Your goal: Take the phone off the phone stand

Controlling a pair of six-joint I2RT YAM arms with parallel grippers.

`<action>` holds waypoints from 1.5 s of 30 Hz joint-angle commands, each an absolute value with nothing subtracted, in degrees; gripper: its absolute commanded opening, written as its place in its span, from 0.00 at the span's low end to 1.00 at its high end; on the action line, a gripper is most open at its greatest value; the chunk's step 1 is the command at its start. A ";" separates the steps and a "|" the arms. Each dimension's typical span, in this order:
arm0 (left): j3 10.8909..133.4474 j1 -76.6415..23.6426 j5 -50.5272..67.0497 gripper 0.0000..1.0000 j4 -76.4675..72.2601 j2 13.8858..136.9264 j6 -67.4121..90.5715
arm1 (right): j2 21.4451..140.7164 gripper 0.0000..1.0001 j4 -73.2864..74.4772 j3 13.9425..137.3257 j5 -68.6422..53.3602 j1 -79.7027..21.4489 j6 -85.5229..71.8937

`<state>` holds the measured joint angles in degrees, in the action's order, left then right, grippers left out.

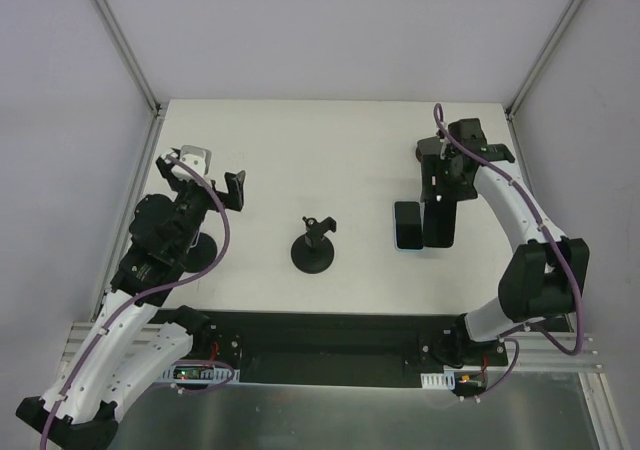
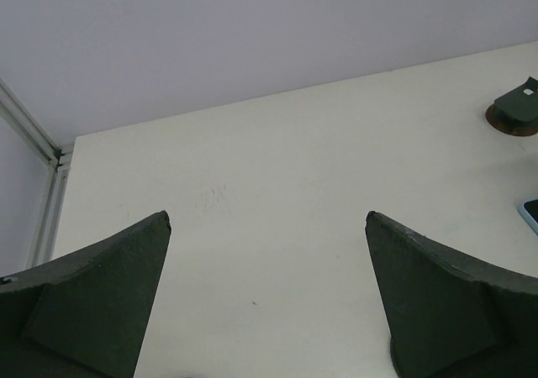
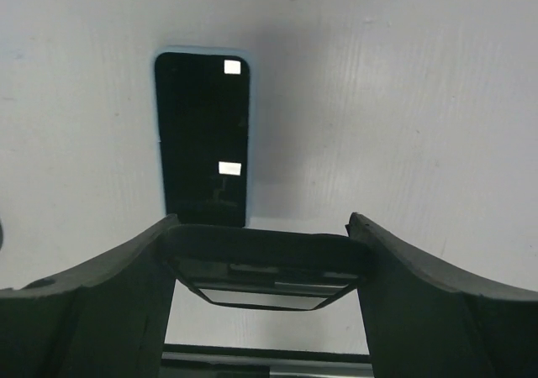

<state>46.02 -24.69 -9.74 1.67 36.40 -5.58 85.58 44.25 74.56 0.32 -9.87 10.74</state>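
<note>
The black phone stand [image 1: 314, 248] sits mid-table with nothing on it; the left wrist view catches another black stand at the far right [image 2: 514, 109]. My right gripper [image 1: 438, 198] is shut on a black phone [image 1: 438, 226], holding it by its long sides just above the table, right of the stand. In the right wrist view that phone [image 3: 265, 260] spans the gap between both fingers of the gripper [image 3: 262, 223]. My left gripper [image 1: 212, 175] hovers over the left part of the table, open and with nothing in it [image 2: 267, 218].
A second phone in a light-blue case [image 1: 406, 225] lies flat, screen up, just left of the held one [image 3: 202, 134]; its corner shows in the left wrist view [image 2: 530, 213]. White walls with metal frame posts [image 1: 125, 45] bound the table.
</note>
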 commanded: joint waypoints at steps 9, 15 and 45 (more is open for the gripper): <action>43.42 -24.70 -14.94 0.98 -7.29 32.08 -9.49 | 101.67 0.01 46.06 81.39 0.53 -2.64 14.50; 42.54 -24.70 -15.47 0.97 -8.17 33.31 -10.46 | 107.65 0.01 42.19 83.14 -1.49 -2.20 15.91; 41.92 -24.61 -12.83 0.95 -8.79 34.89 -10.64 | 113.82 0.61 41.40 84.99 -4.13 -2.02 15.56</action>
<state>42.22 -24.69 -13.98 -5.69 35.20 -10.07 115.90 42.06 84.29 -2.83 -2.11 15.84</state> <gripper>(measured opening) 0.948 0.764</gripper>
